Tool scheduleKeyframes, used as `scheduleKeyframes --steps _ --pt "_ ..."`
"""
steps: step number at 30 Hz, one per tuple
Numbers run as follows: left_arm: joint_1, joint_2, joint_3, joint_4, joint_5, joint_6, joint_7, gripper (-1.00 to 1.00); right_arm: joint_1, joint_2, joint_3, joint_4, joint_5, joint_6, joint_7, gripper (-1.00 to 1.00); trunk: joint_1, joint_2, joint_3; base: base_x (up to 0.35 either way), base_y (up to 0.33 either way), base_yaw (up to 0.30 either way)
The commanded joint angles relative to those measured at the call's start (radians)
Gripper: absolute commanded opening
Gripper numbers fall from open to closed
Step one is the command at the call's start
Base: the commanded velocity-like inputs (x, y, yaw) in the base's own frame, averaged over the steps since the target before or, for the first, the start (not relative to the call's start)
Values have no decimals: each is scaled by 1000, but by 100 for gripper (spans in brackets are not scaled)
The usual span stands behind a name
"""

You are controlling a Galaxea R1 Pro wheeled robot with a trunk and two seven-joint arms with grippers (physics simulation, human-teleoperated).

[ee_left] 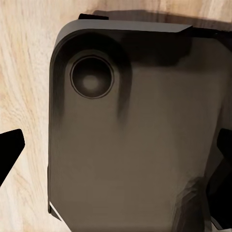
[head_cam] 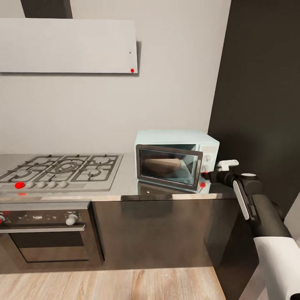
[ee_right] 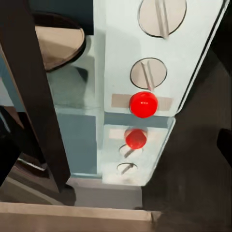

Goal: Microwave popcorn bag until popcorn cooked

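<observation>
My right gripper (head_cam: 209, 175) hovers just beside the microwave (head_cam: 175, 160) control panel (red button (ee_right: 143, 104) close ahead); I cannot tell how far its fingers are spread. The popcorn bag (head_cam: 161, 166) sits inside, behind the slightly ajar door.

Grey glossy tabletop (head_cam: 125, 189) over dark cabinet fronts, gas hob (head_cam: 60, 170) with black grates set into its left part, pale mint-blue microwave (head_cam: 177, 160) standing at its right end, door slightly ajar, mirrored in the steel surface
</observation>
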Motion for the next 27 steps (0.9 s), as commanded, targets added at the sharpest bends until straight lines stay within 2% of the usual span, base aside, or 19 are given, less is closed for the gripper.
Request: scheduleKeyframes --steps 1,5,8,10,18,27 --pt "0 -1 2 -1 9 -1 0 100 -1 -4 -1 0 3 4 4 100 0 0 -1 0 0 0" --pt "0 -1 2 -1 9 -1 0 100 -1 -9 -4 3 3 -2 -23 100 0 0 -1 0 0 0" --pt "0 -1 2 -1 17 -1 0 100 -1 -2 -4 4 3 -10 -100 100 0 0 -1 0 0 0" --pt "0 -1 2 -1 22 -1 0 100 -1 2 -3 4 3 -10 -124 100 0 0 -1 0 0 0" --pt "0 -1 1 -1 24 -1 0 100 -1 10 0 5 1 -13 -137 100 0 0 -1 10 0 0" --pt "0 -1 1 -1 24 -1 0 100 -1 12 1 6 3 -14 -137 100 0 0 -1 139 0 0"
